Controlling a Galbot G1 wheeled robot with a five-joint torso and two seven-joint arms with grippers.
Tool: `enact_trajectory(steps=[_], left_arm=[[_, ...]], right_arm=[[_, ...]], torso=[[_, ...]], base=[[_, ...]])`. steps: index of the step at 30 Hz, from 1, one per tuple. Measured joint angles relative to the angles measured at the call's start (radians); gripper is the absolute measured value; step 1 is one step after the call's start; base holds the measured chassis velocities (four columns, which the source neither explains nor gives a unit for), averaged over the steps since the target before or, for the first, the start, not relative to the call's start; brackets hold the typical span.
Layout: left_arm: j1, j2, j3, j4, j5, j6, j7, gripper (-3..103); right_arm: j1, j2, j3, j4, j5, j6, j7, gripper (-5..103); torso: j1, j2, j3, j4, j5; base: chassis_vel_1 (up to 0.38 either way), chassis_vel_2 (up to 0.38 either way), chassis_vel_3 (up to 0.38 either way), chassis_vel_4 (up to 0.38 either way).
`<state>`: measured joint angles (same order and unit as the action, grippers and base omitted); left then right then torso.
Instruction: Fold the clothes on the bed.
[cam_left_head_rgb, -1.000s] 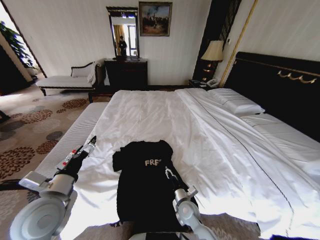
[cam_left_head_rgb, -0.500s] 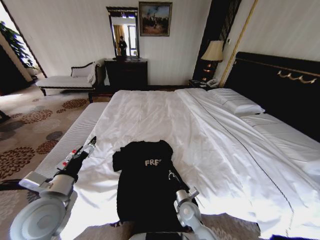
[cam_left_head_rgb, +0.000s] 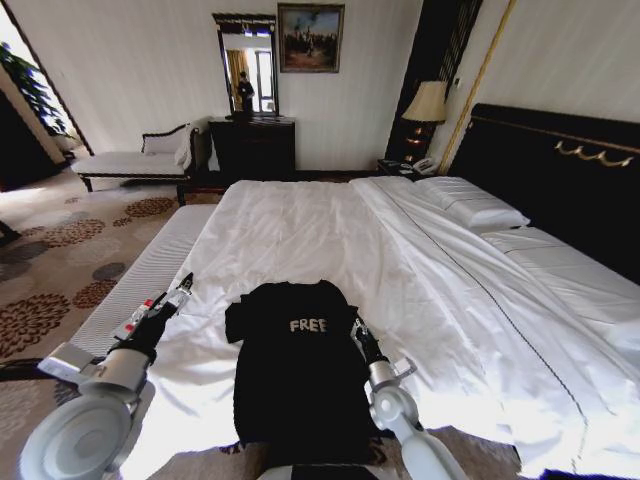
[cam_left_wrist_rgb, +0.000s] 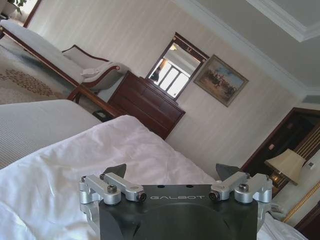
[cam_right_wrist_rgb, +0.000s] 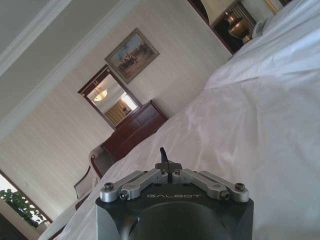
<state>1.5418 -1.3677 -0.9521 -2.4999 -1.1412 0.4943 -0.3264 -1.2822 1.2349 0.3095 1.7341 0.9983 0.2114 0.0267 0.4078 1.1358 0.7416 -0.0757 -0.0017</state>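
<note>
T-shirt (cam_left_head_rgb: 295, 385) hem cut off at pic edge; bed (cam_left_head_rgb: 480, 300) too.

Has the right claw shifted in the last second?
Yes. The right claw has swung toward the robot's right, from over the shirt, below the FREE lettering, to the shirt's right edge. The left claw hasn't moved.

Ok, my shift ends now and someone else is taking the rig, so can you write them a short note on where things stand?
Left pincer: open, over the white duvet just off the shirt's left side, holding nothing.
Right pincer: shut, holding the right edge of the shirt beside its sleeve.
Black T-shirt: lying flat except the right sleeve, FREE lettering up, at the near end of the bed, hem at the bed's edge.
Done: shirt is spread out except the right sleeve; no fold made yet.
Left: finish spreading the right sleeve, then fold sleeves and body; all of the folding remains.
</note>
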Motion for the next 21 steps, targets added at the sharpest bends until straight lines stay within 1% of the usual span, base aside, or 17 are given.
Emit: enact_trajectory(steps=[1,5,6,8,10,17,21], left_arm=[[0.000,0.000,0.000,0.000,0.000,0.000,0.000,100],[0.001,-0.003,0.003,0.000,0.000,0.000,-0.001,100],[0.001,-0.003,0.003,0.000,0.000,0.000,-0.001,100],[0.002,-0.005,0.004,0.000,0.000,0.000,-0.001,100],[0.005,-0.006,0.004,0.000,0.000,0.000,-0.001,100],[0.010,-0.013,-0.001,0.000,0.000,-0.002,-0.003,100],[0.012,-0.019,-0.001,0.000,0.002,-0.002,-0.003,100]], right_arm=[[0.000,0.000,0.000,0.000,0.000,0.000,0.000,0],[0.098,-0.098,0.014,-0.078,0.026,-0.018,-0.012,0],[0.098,-0.098,0.014,-0.078,0.026,-0.018,-0.012,0],[0.135,-0.139,0.009,-0.113,0.043,-0.028,-0.007,0],[0.153,-0.161,0.007,-0.131,0.046,-0.033,-0.001,0],[0.147,-0.171,0.033,-0.125,0.041,-0.044,0.020,0],[0.125,-0.169,0.062,-0.132,0.036,-0.045,0.023,0]], torso=[[0.000,0.000,0.000,0.0000,0.0000],[0.000,0.000,0.000,0.0003,0.0002],[0.000,0.000,0.000,0.0003,0.0002],[0.000,0.000,0.000,0.0000,0.0001],[0.000,0.000,0.000,0.0001,0.0002],[0.000,0.000,0.000,0.0002,-0.0001],[0.000,0.000,0.000,-0.0002,0.0000]], base=[[0.000,0.000,0.000,0.000],[0.000,0.000,0.000,0.000],[0.000,0.000,0.000,0.000],[0.000,0.000,0.000,0.000],[0.000,0.000,0.000,0.000],[0.000,0.000,0.000,0.000],[0.000,0.000,0.000,0.000]])
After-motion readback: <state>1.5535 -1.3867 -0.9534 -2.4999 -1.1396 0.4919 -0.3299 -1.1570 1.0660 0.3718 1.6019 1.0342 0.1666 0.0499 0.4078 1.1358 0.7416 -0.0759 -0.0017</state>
